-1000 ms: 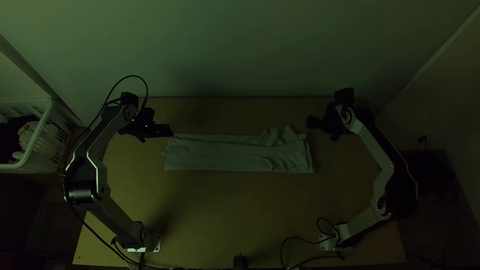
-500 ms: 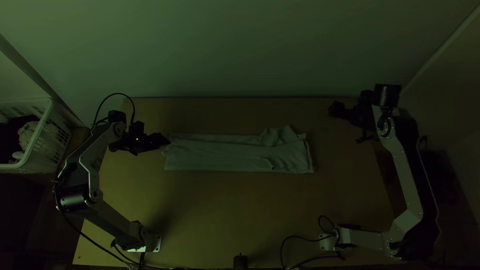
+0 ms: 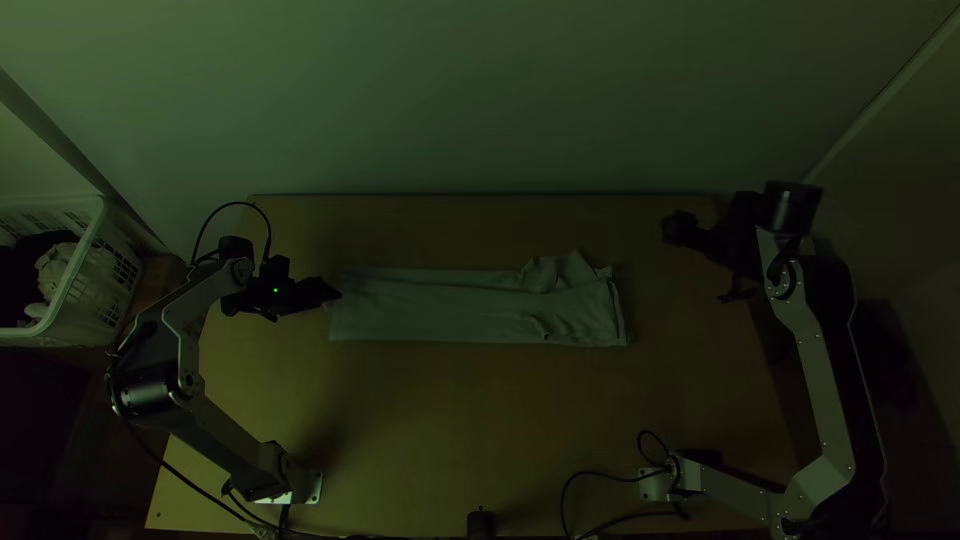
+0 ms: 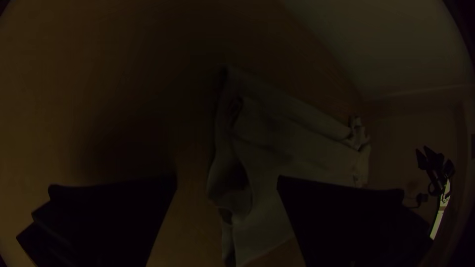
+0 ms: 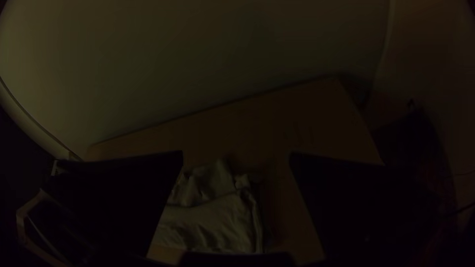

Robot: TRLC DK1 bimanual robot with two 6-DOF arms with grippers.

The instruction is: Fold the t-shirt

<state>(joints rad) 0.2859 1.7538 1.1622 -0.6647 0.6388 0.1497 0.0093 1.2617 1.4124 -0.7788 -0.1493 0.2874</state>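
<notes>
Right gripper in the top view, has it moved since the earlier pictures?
Yes, the right gripper has moved rightward, farther from the t-shirt, which lies unmoved.

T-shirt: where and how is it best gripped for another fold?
Probably the short end at the top view's left, from that side and above. The t-shirt lies in a long strip, the open left claw is by that end, and its layers gape slightly there. The far end looks more rumpled.
</notes>
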